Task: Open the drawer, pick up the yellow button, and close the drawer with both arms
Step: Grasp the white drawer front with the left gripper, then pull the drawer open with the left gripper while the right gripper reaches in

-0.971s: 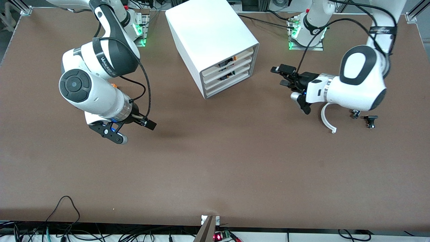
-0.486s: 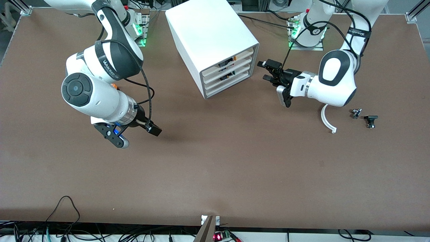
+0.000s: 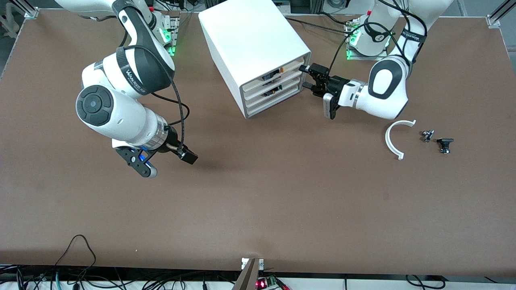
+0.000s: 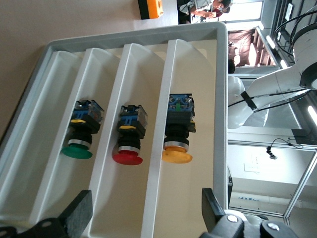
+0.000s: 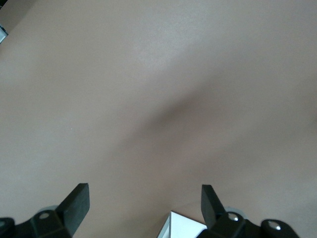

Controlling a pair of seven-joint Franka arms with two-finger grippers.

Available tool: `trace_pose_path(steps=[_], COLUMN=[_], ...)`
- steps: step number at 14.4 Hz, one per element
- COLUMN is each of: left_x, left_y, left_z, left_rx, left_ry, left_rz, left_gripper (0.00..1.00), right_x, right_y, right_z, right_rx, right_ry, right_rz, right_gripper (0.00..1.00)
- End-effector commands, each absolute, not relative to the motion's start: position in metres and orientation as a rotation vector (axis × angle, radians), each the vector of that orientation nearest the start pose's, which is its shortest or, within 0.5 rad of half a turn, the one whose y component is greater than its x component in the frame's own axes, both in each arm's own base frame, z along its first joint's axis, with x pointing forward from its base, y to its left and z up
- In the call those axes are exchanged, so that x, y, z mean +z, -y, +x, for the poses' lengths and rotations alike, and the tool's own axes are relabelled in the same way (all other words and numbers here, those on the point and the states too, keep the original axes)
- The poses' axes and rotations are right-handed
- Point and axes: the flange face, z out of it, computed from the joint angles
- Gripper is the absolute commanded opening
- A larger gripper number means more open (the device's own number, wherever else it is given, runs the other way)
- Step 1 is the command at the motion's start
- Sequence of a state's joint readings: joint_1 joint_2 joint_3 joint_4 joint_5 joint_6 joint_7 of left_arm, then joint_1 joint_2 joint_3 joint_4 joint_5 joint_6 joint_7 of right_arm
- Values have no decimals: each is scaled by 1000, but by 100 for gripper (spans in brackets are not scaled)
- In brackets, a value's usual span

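Cream-fronted and shallow, the drawer [image 3: 278, 69] sat uppermost of four alike in the white boxy cabinet [image 3: 252, 40], not yet pulled out. The left hand [image 3: 309, 76] was at the cabinet's front on the side toward the left arm's end of the bench [image 3: 258, 209], fingers spread wide and holding nothing. In the left wrist view the hand [image 4: 146, 210] looked straight into the stacked trays. The button [image 4: 178, 129] lay in the top tray, its orange-yellow mushroom cap toward the camera and its black-and-blue body farther in. A red-capped switch [image 4: 130, 136] and a green-capped switch [image 4: 80, 133] lay in the trays next to it.

The step in hand looked like the approach to the drawer front. To do it well, the fingers should probably straddle the top slat only, clear of the slat below, close firmly, and then pull straight out along the drawer's line. The plastic looked smooth and glossy, so a shallow pinch might slip. The cabinet looked light and could slide unless braced.

The right hand [image 3: 169, 155] waited over bare bench toward the right arm's end, open and empty.

The bench was matte brown. A white curved plastic strip [image 3: 393, 139] and two small dark fittings [image 3: 437, 139] lay toward the left arm's end.
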State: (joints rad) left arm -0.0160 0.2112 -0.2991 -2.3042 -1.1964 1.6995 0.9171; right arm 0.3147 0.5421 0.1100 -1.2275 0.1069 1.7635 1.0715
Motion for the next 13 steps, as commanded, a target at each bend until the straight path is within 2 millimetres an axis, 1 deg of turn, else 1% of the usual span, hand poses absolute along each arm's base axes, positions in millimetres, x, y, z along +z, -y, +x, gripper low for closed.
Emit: trace_pose_path(steps=[1,2,3,6,8,10,12,13], left_x=[266,264,264,263,260,262,257,255], left_y=[238,238,240,240,241,255,260,263], left_z=[406,404,403,401,400,394,386,381], left_rx=[-328,-326,-329,-334,-331,-336,-340,-346], left_ry=[501,509,513,508,491,488,450,459], left_rz=[1780,1775,1775,1770,1759,1735,1718,1711], left_gripper=[71,48,39,42,43,43,43,42], right_x=[470,471,473,475,476,476,476,476], right_y=[-290,-285,-284,-283,-284,-287,-288,-290], right_z=[655,657,657,657,656,655,654,653], right_rx=[194,210,225,234,232,232,233,236], right_ry=[-1019,-1022,-1023,-1027,-1025,-1029,-1027,-1025], right_rz=[-2814,-2796,-2778,-2768,-2769,-2770,-2770,-2772], right_gripper=[100,100,100,100,100,100,100,100])
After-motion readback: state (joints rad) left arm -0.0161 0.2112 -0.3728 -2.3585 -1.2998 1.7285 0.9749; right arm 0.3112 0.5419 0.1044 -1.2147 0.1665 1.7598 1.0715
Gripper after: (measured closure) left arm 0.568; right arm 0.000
